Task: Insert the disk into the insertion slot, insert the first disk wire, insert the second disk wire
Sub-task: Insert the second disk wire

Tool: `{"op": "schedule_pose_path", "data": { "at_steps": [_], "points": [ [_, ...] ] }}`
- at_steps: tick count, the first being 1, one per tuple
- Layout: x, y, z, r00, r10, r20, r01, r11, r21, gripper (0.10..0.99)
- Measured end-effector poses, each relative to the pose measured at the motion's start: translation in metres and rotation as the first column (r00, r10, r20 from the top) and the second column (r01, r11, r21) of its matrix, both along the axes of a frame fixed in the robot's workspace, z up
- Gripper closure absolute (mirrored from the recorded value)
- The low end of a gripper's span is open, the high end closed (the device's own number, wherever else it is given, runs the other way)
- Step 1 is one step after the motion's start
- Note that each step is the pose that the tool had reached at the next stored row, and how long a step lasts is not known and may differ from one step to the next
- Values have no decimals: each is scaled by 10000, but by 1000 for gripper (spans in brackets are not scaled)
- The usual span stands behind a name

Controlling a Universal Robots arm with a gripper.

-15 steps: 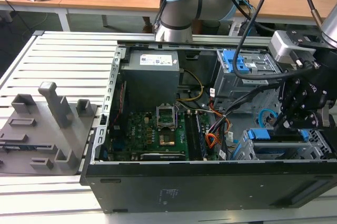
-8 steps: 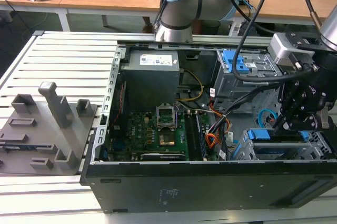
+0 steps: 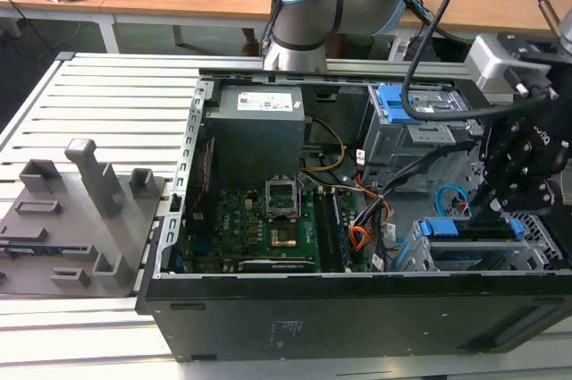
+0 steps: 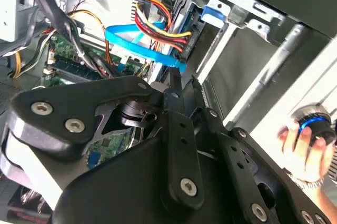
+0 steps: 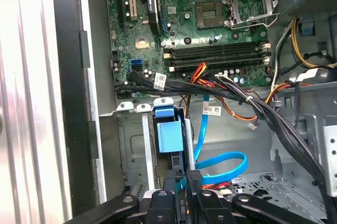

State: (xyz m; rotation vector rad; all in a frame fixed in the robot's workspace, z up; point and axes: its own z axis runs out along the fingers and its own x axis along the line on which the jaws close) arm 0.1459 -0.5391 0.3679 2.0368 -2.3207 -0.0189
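In the first wrist view the disk (image 5: 170,135) is seen already sat in the insertion slot (image 5: 131,150), blue frame end showing, right below the motherboard (image 5: 200,18). The second disk wire (image 5: 224,167) is looped just beside the disk, its plug end pinched between the gripper's (image 5: 184,182) nearly closed jaws, close against the disk's end. The first disk wire (image 4: 158,26) is seen plugged at the disk in the second wrist view. A hand (image 4: 305,145) is spotted outside the case (image 3: 357,308).
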Motion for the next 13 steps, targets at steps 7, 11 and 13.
{"op": "schedule_pose_path", "data": {
  "at_steps": [7,11,13],
  "points": [
    [0,0,65,10000,0,0,0,10000,2,859],
    [0,0,68,10000,0,0,0,10000,2,980],
    [0,0,70,10000,0,-1,0,10000,1,980]
  ]
}}
